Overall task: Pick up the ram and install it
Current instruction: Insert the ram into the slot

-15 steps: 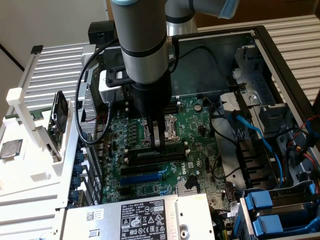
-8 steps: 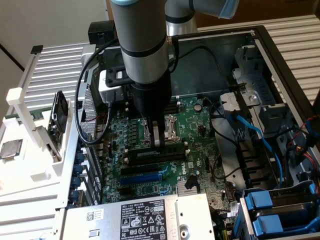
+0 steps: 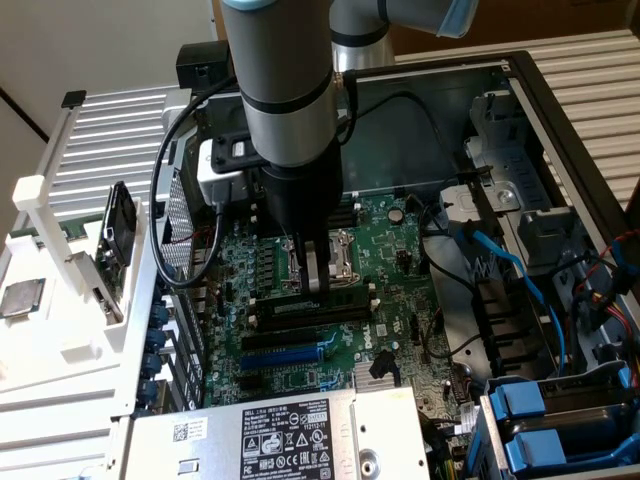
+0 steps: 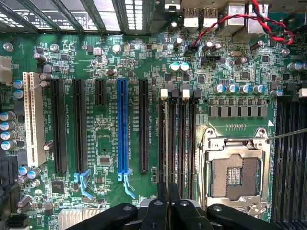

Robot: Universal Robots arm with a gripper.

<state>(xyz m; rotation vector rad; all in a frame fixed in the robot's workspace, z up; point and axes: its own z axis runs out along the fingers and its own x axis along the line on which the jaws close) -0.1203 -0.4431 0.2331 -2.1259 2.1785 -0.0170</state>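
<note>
Green motherboard (image 4: pixel 103 129) inside an open computer case (image 3: pixel 420 110), empty processor socket (image 4: pixel 233 175), blue expansion slot (image 4: pixel 122 127) between black slots (image 4: pixel 79 124), white slot (image 4: pixel 32 122) beside capacitors (image 4: pixel 8 127), twisted red-and-black wires (image 4: pixel 225 21), blue cable (image 3: pixel 500 255), labelled power supply (image 3: pixel 275 430)

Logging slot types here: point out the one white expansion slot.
The white slot at the row's end; beside it run black slots and one blue slot.

Computer-assembly workbench: opened PC case (image 3: pixel 560 95), bare motherboard (image 3: pixel 395 255), white parts rack (image 3: pixel 40 200) alongside.
</note>
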